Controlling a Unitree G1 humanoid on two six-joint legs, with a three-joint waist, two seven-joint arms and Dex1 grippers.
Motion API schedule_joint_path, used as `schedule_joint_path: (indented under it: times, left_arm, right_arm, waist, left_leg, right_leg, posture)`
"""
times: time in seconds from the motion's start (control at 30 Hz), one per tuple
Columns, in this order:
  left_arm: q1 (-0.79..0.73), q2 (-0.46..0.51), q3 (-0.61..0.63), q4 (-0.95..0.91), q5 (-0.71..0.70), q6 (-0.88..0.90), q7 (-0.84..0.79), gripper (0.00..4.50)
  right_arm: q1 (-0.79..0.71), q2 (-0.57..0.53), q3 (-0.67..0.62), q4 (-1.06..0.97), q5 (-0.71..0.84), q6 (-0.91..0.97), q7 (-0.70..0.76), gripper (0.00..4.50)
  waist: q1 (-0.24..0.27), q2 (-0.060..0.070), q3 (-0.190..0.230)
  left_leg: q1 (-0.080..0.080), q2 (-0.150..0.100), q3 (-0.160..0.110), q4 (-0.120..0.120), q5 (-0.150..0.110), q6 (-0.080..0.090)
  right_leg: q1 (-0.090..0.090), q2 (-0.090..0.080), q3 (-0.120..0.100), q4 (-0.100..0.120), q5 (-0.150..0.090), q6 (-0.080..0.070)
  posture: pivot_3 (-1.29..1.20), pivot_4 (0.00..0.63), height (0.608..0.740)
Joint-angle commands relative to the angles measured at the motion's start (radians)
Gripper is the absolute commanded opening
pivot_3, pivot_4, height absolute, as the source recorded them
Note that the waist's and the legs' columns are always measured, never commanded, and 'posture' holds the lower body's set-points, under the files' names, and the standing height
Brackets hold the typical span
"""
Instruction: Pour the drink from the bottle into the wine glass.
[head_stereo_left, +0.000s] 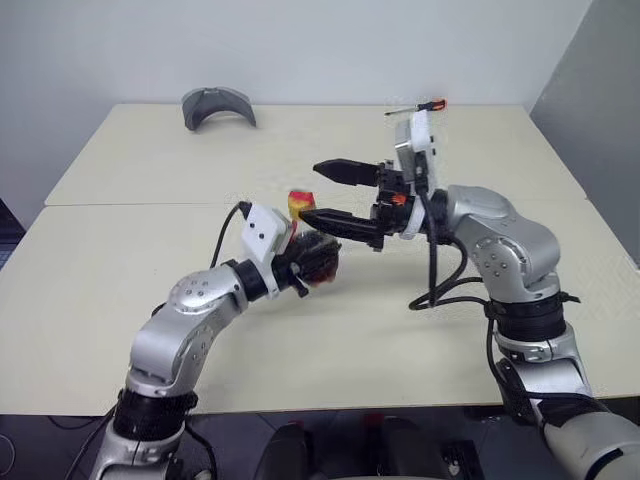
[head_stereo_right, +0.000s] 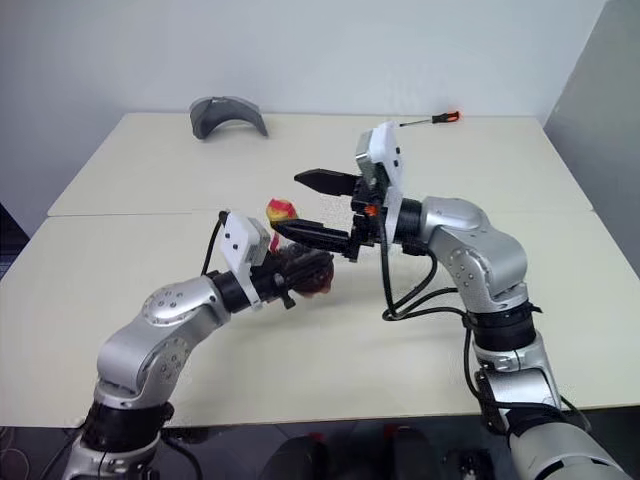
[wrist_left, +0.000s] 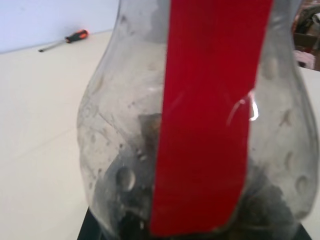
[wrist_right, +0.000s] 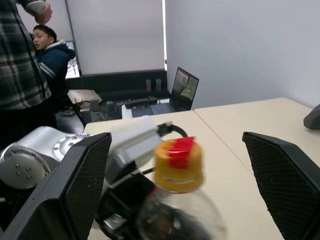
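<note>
Bottle: held above the table in the left gripper, yellow cap still on.
Right gripper: spread wide around the cap, empty.
Left: uncapping, pouring.

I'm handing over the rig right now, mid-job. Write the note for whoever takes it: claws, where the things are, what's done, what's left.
Left claw: shut on the bottle, held above the table near the middle.
Right claw: open, fingers either side of the yellow cap, not gripping it.
Bottle: cap on, red strip faces the left wrist camera, dark drink inside.
Wine glass: I cannot locate it from here.
Also on the table: a screwdriver and a grey curved object at the far edge.
Done: bottle picked up.
Left: take the cap off, find the glass, pour.
</note>
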Motion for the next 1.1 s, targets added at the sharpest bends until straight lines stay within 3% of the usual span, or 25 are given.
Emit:
schedule_joint_path:
  times: [0.03,0.6,0.9,1.1]
  left_arm:
    - [-0.058,-0.02,-0.008,0.041,0.029,-0.072,-0.013,1.67]
    - [-0.031,-0.026,-0.006,0.014,0.024,-0.068,-0.034,1.67]
    - [-0.036,-0.018,0.004,0.014,0.014,-0.058,-0.042,1.67]
    - [-0.038,-0.01,0.011,0.001,0.006,-0.043,-0.046,1.67]
  right_arm:
    - [-0.047,0.036,0.026,0.021,-0.052,-0.068,-0.048,4.48]
    - [-0.103,0.082,0.026,0.166,-0.141,-0.165,-0.13,4.48]
    - [-0.076,0.046,0.041,0.186,-0.167,-0.184,-0.094,4.48]
    - [-0.083,-0.051,-0.01,0.211,-0.163,-0.187,-0.038,4.48]
  waist:
    - [0.0,0.0,0.0]
    - [0.0,0.0,0.0]
    - [0.0,0.0,0.0]
    - [0.0,0.0,0.0]
  left_leg:
    - [0.0,0.0,0.0,0.0,0.0,0.0]
    - [0.0,0.0,0.0,0.0,0.0,0.0]
    - [0.0,0.0,0.0,0.0,0.0,0.0]
    - [0.0,0.0,0.0,0.0,0.0,0.0]
  right_leg:
    - [0.0,0.0,0.0,0.0,0.0,0.0]
    - [0.0,0.0,0.0,0.0,0.0,0.0]
    - [0.0,0.0,0.0,0.001,0.0,0.0]
    - [0.0,0.0,0.0,0.0,0.0,0.0]
  posture:
    - [0.0,0.15,0.74]
    - [0.0,0.15,0.74]
    - [0.0,0.15,0.74]
    - [0.0,0.15,0.74]
